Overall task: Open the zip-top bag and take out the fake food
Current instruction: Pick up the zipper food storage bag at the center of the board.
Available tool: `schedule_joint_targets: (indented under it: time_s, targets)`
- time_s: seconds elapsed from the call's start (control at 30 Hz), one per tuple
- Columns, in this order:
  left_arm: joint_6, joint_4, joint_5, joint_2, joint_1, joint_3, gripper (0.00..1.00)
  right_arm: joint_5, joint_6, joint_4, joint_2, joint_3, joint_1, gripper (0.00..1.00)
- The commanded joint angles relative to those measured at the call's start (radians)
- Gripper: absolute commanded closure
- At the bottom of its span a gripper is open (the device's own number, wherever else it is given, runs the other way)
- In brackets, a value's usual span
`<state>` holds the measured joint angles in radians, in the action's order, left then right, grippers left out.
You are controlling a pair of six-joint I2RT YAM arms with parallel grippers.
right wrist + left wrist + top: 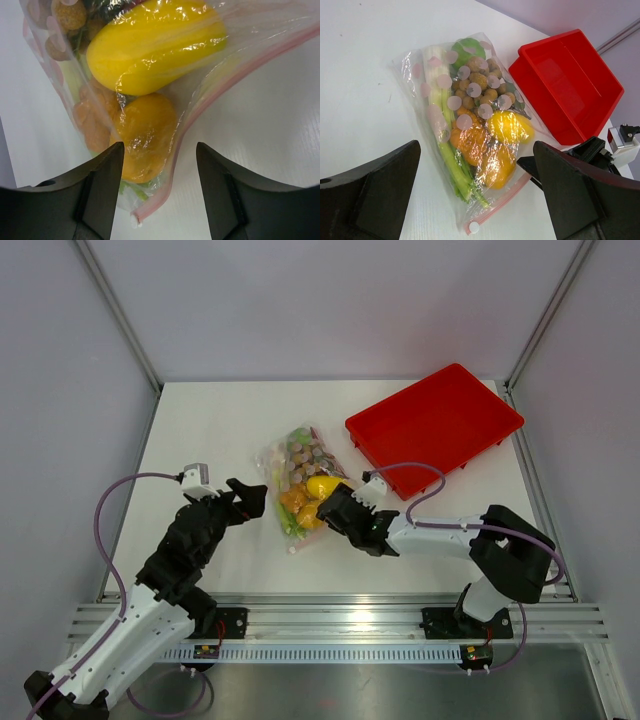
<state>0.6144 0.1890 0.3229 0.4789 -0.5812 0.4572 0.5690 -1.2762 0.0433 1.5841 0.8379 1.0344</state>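
Note:
The zip-top bag (297, 462) lies shut on the white table, its pink zip strip (501, 205) at the near end. Inside it is the fake food: a yellow piece (509, 126), orange pieces (470, 140), a celery stalk (451, 167), a green round fruit (468, 49) and tan balls (482, 82). My left gripper (258, 504) is open and empty just left of the bag's near end (476, 150). My right gripper (330, 508) is open at the bag's near right corner. In the right wrist view its jaws (160, 147) straddle the zip strip (186, 127) and an orange piece (145, 132).
A red rectangular tray (480, 430) stands empty at the back right, also in the left wrist view (547, 102). Grey walls and metal frame posts enclose the table. The arm bases sit on the rail at the near edge.

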Motion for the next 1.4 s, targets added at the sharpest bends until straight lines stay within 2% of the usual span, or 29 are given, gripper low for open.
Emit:
schedule_joint_targets:
  time_s: [0.0, 0.4, 0.47, 0.5, 0.6, 0.97, 1.2, 1.37]
  targets:
    - [0.001, -0.036, 0.019, -0.008, -0.005, 0.009, 0.01, 0.081, -0.046, -0.077, 0.01, -0.02, 0.006, 0.34]
    - [-0.002, -0.037, 0.013, -0.006, -0.005, 0.008, 0.01, 0.117, -0.054, -0.135, 0.068, -0.022, 0.006, 0.42]
    - [-0.002, -0.037, 0.015, -0.006, -0.005, 0.008, 0.01, 0.117, -0.06, -0.146, 0.079, -0.025, 0.003, 0.49]
    - [-0.002, -0.036, 0.013, -0.005, -0.005, 0.008, 0.01, 0.115, -0.064, -0.146, 0.08, -0.023, 0.001, 0.56]
    - [-0.004, -0.036, 0.013, -0.006, -0.005, 0.009, 0.01, 0.108, -0.074, -0.143, 0.083, -0.02, 0.0, 0.71]
    - [-0.024, -0.043, 0.012, -0.039, -0.005, -0.003, 0.01, 0.048, -0.088, 0.03, -0.002, 0.064, 0.0, 0.97]
    - [-0.071, -0.085, 0.021, -0.15, -0.005, -0.075, 0.01, 0.022, -0.084, 0.173, -0.108, 0.119, 0.0, 1.0]
    - [-0.134, -0.279, -0.056, -0.164, -0.005, -0.158, 0.01, 0.019, -0.065, 0.222, -0.199, 0.15, 0.0, 1.0]
